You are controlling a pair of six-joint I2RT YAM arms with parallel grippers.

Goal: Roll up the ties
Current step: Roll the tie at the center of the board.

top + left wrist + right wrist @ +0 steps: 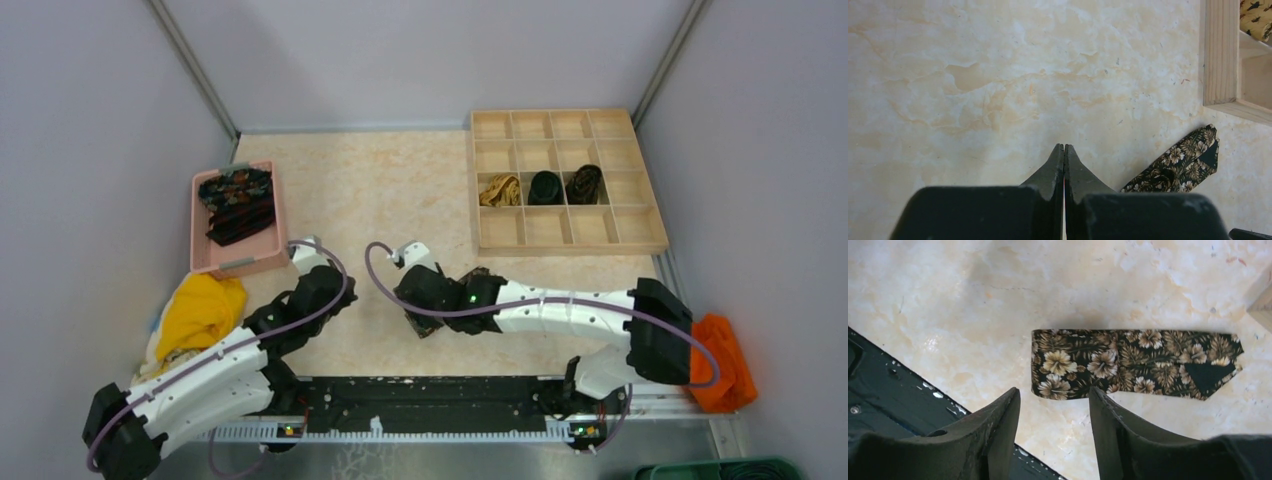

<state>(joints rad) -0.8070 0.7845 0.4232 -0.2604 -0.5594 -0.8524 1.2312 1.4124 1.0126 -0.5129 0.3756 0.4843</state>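
right gripper (1054, 391), jaws apart, just beside flat floral tie (1128, 362)

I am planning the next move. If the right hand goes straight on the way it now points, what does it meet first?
Probably the dark floral-print fabric tie, lying flat just ahead of the open right hand, though depth is unclear.

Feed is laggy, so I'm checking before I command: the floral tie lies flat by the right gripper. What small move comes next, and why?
Probably lower the right gripper onto the blunt end of the floral tie and close, to start the roll. Its jaws stand open and empty beside that end; the tie lies flat, unrolled, on the table. The left gripper is shut, empty.
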